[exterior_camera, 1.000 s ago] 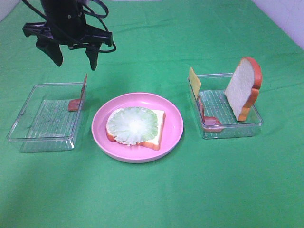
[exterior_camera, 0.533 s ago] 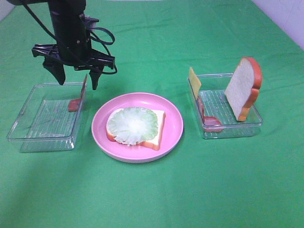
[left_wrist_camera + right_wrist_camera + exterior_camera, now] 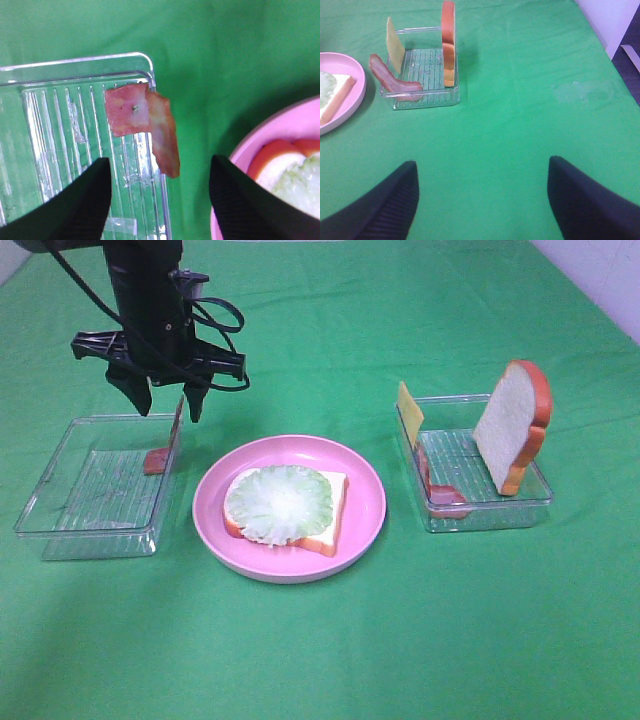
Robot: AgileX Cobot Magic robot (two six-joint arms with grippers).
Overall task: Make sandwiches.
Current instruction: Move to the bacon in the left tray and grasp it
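Observation:
On the pink plate (image 3: pixel 372 502) lies a bread slice (image 3: pixel 333 518) topped with pale green lettuce (image 3: pixel 279 504). A reddish meat strip (image 3: pixel 176 430) leans on the right wall of the left clear tray (image 3: pixel 70 485). My left gripper (image 3: pixel 167 408) hangs open just above it, one finger on each side, not touching. In the left wrist view the meat strip (image 3: pixel 137 112) sits between the fingers (image 3: pixel 87 200) of my left gripper (image 3: pixel 160 165). My right gripper (image 3: pixel 482 165) is open and empty above bare cloth. It is out of the high view.
The right clear tray (image 3: pixel 490 512) holds an upright bread slice (image 3: pixel 512 425), a yellow cheese square (image 3: pixel 409 412) and another meat strip (image 3: pixel 442 496). The right wrist view shows that tray (image 3: pixel 425 97) beside the plate (image 3: pixel 356 92). Green cloth covers the table.
My left gripper has come down over the meat strip at the left tray's right wall, and its jaws have narrowed a little. Nothing else moved.

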